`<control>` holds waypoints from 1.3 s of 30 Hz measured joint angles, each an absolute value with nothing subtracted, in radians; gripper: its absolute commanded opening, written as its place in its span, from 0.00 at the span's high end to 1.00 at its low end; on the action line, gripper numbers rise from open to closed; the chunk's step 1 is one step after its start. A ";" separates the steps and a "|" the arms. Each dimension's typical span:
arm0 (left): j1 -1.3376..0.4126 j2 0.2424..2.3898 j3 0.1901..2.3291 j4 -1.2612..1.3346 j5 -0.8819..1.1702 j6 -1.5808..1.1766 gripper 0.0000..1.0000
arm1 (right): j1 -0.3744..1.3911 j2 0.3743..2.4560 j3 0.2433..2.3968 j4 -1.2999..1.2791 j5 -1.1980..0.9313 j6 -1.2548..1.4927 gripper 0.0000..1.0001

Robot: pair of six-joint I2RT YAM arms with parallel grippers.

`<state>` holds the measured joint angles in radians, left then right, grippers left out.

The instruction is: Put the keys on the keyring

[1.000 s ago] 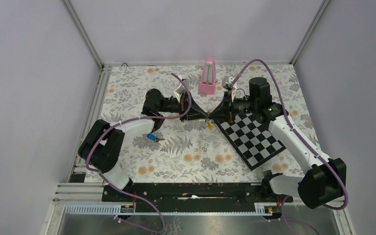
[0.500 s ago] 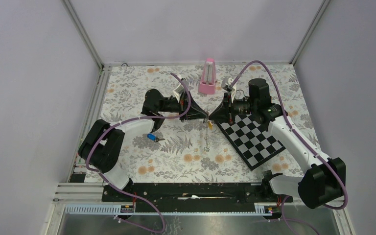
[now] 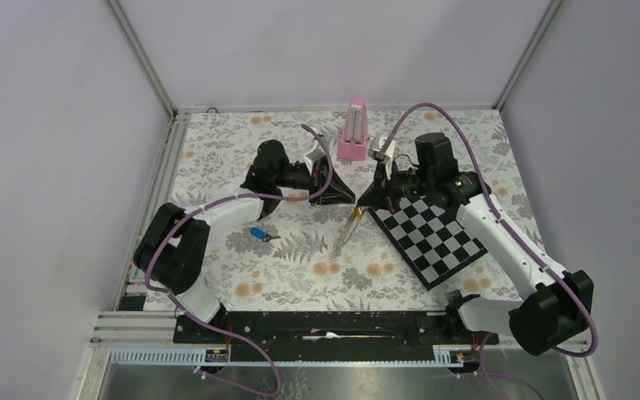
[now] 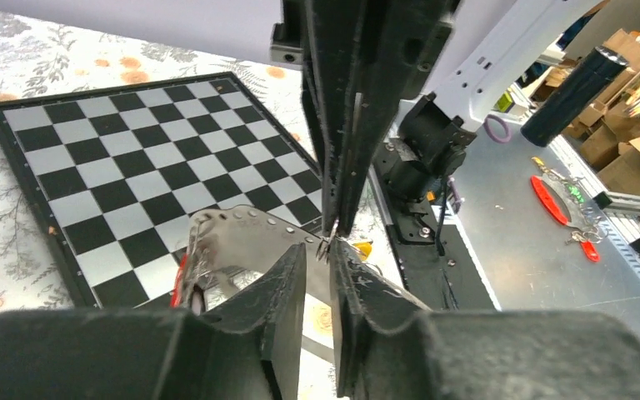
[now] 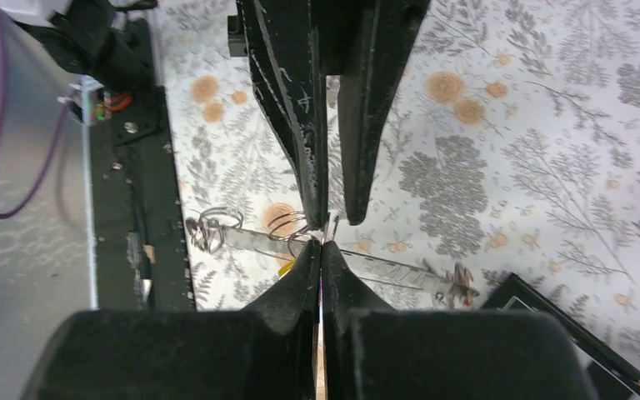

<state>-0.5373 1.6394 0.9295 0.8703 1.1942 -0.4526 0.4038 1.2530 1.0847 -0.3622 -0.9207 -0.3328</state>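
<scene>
My right gripper is shut on a thin silver ring of the keyring, well above the mat. The grey strap hangs slanting down toward the near left, with more rings at one end and a small red piece at the other. The yellow key dangles right below the pinch. Opposite it, tip to tip, my left gripper stands open by a narrow gap, holding nothing. The blue key lies on the mat to the left.
A checkerboard lies under the right arm, its corner close to the hanging strap. A pink metronome-like block stands at the back centre. The black base rail runs along the near edge.
My left gripper has opened off the ring and stayed at nearly the same place. My right gripper has closed on it, and the strap has swung from hanging straight to slanting near-left.
</scene>
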 measured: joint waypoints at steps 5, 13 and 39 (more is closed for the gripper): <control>-0.538 1.639 1.055 0.494 1.202 -0.145 0.67 | 0.446 1.259 1.150 -0.479 -0.780 -0.436 1.00; -0.542 1.639 1.089 0.283 1.201 0.049 0.65 | 0.489 1.282 1.198 -0.585 -0.688 -0.505 1.00; -0.575 1.639 1.037 0.493 1.257 -0.092 0.79 | 0.496 1.293 1.205 -0.616 -0.673 -0.516 1.00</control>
